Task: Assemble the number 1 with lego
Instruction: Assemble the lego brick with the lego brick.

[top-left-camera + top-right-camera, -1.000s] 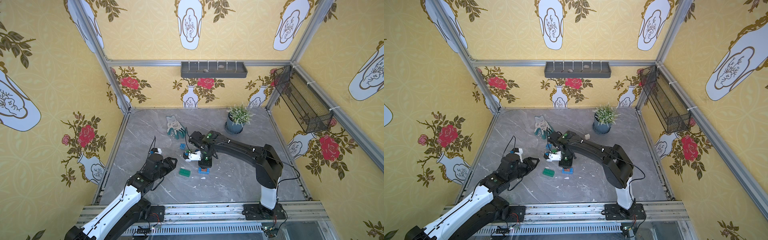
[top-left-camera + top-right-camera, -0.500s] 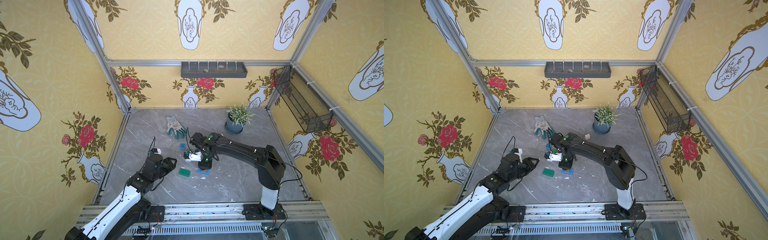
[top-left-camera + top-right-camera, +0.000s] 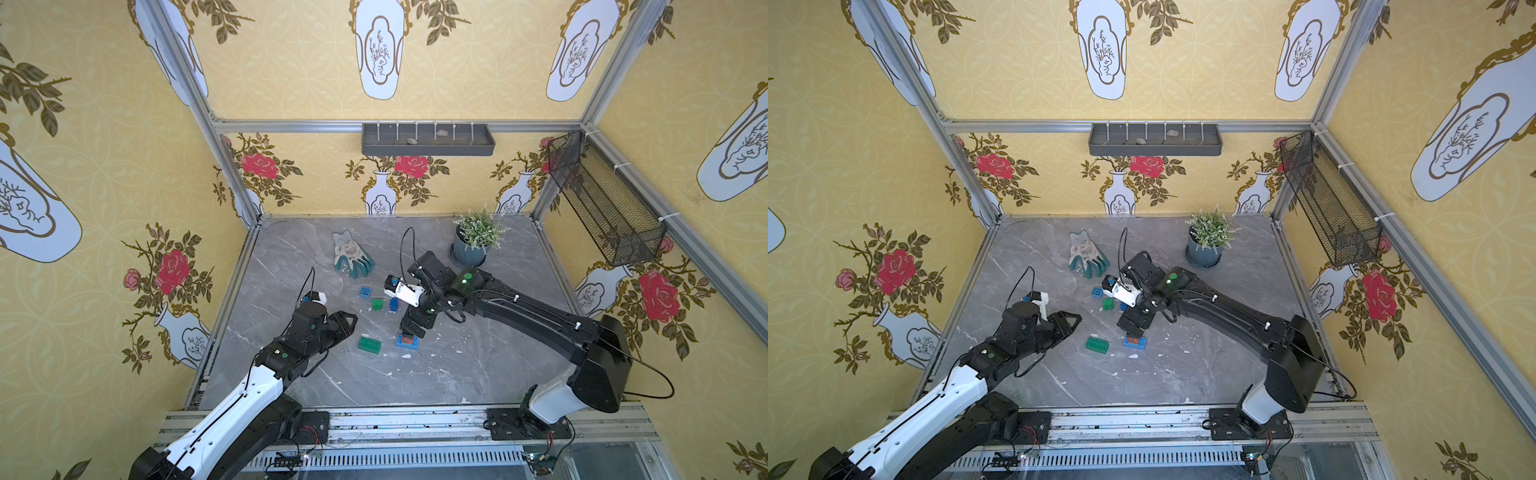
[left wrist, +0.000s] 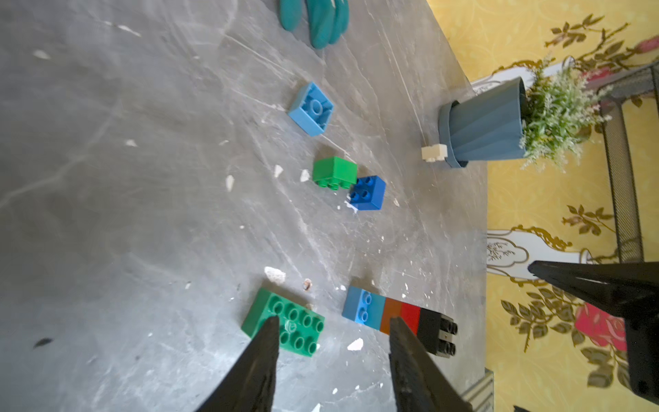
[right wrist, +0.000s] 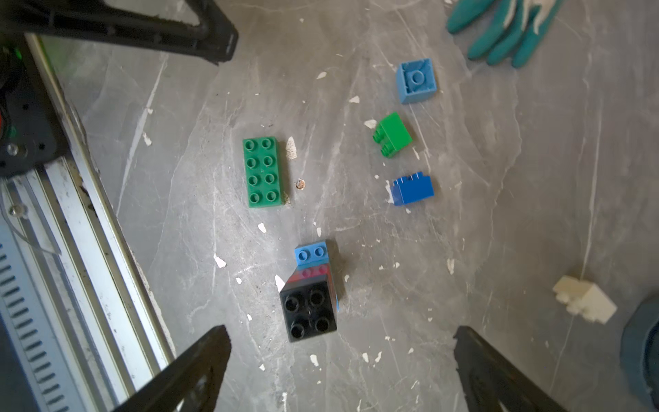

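Right hand (image 5: 340, 333) has just sprung wide, freeing the upright black-red-orange-blue studded plastic brick column (image 5: 308, 308); left hand (image 4: 333, 318), half-open, empty, waits at its nine o'clock. Top brick looks seated.

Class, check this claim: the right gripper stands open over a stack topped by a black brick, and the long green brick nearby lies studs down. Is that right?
Not quite: the long green brick lies studs up, as the right wrist view shows. The rest holds: the right gripper stands open over the stack topped by a black brick.
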You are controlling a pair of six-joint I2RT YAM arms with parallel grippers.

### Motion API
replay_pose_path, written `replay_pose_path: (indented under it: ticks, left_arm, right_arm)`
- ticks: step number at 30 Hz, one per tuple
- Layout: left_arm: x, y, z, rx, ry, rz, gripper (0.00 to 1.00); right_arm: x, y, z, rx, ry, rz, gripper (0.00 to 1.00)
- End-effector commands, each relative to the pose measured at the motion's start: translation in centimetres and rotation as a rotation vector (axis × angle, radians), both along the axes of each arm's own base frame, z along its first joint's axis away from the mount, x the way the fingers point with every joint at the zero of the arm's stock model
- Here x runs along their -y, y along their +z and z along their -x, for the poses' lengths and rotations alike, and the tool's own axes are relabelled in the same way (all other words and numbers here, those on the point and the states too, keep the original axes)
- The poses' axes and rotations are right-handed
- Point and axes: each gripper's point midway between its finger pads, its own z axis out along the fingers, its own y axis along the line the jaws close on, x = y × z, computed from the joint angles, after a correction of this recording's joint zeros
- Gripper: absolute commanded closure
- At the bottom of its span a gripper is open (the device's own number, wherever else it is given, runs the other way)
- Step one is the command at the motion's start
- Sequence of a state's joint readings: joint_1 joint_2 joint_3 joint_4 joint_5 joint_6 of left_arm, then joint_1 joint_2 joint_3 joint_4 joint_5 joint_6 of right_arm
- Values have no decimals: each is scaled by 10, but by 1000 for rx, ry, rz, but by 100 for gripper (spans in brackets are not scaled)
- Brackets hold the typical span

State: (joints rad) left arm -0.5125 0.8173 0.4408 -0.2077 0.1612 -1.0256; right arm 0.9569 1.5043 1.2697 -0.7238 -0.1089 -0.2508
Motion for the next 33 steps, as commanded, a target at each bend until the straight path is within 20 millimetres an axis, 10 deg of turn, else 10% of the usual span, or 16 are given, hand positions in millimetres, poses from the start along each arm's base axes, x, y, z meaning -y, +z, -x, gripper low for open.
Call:
replay_pose_path:
  ticks: [1,9,22,33]
  left_arm:
    - [28,15,-2,51,-172,32,45]
    - [79,27,5,35,-429,120,44]
    - [133,8,28,-77,-595,150,58]
    - [135,-6,22,-135,-564,116,69]
  right_arm:
    - [-4,13,-13,-47,-304,-190,7]
    - [35,-12,-23,-381,-892,-290,18]
    - [18,-39,-2,-547,-879,-226,40]
    - [13,-50,7,-583,-859,-196,54]
